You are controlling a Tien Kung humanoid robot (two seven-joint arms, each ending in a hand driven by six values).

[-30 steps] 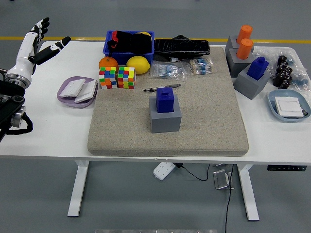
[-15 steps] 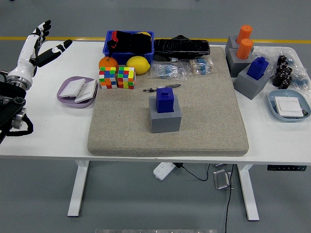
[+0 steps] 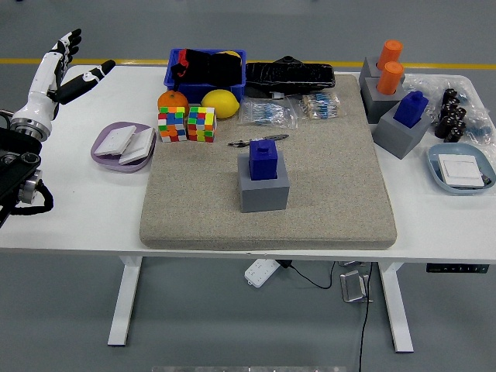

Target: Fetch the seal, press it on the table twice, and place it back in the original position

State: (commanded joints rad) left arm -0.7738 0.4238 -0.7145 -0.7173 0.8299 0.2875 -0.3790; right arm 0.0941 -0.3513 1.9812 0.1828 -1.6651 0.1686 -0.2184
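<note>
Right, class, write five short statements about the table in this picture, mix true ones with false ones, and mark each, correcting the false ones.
1. The blue seal sits in the grey block on the mat. True.
2. The left hand grasps the seal. False: it is open, raised over the table's far left corner, holding nothing.
3. Two colour cubes stand side by side in front of the blue bin. True.
4. The lemon lies inside the purple dish. False: it lies on the table beside the cubes.
5. Two orange seals stand at the far right. True.
</note>
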